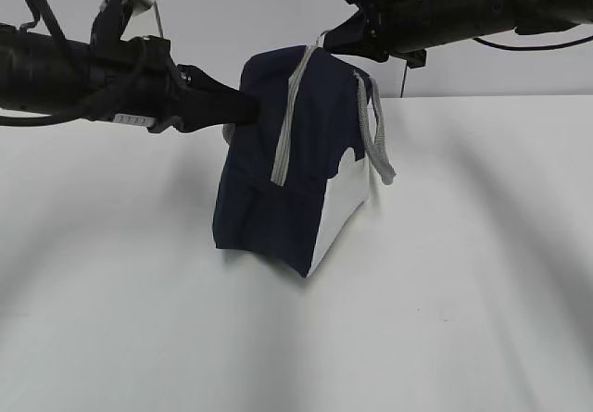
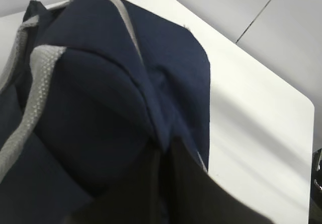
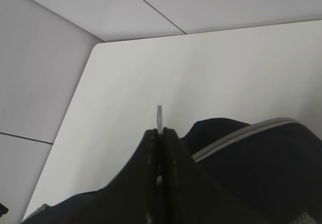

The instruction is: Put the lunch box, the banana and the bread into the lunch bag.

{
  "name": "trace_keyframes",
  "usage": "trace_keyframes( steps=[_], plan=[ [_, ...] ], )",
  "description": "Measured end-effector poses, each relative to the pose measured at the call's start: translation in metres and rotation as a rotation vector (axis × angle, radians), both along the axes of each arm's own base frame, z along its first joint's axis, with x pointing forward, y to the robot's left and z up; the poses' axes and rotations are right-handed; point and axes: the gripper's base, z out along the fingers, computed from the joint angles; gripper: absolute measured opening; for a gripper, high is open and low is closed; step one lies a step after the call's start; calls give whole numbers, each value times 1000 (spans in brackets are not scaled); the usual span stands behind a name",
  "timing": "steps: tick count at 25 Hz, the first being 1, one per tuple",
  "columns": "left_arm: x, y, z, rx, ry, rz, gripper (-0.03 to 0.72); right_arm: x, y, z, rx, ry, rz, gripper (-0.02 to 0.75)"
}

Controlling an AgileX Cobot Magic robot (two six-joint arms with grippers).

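Observation:
The navy lunch bag (image 1: 264,199) stands on the white table (image 1: 463,301), its white end panel (image 1: 343,208) facing front right. My left gripper (image 1: 248,111) is shut on a fold of the bag's fabric at its upper left side; in the left wrist view the dark cloth (image 2: 110,98) bunches between the jaws of the left gripper (image 2: 163,146). My right gripper (image 1: 326,42) is shut on the small metal zipper pull (image 3: 159,116) at the bag's top end, which pokes out past the right gripper (image 3: 159,132). The grey zipper (image 3: 241,136) runs away from it. The lunch box, banana and bread are out of view.
A grey strap handle (image 1: 375,139) hangs down the bag's right side. The table's far edge meets a pale wall (image 1: 482,74). The table's rounded corner (image 3: 98,50) shows in the right wrist view. Both arms reach in above the table from left and right.

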Motion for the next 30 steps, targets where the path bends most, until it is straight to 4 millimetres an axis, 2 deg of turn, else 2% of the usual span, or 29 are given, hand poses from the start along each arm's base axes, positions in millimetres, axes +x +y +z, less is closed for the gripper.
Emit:
trace_keyframes(
  steps=[15,22,30],
  plan=[
    [4,0,2,-5,-53,28,2,6,-5,-6,-78,-75,-17,-16],
    [7,1,5,-30,-86,56,2,14,-6,-34,-99,-41,-29,-16],
    [7,1,5,-28,-91,59,2,18,-8,-38,-139,-78,-54,-16]
  ],
)
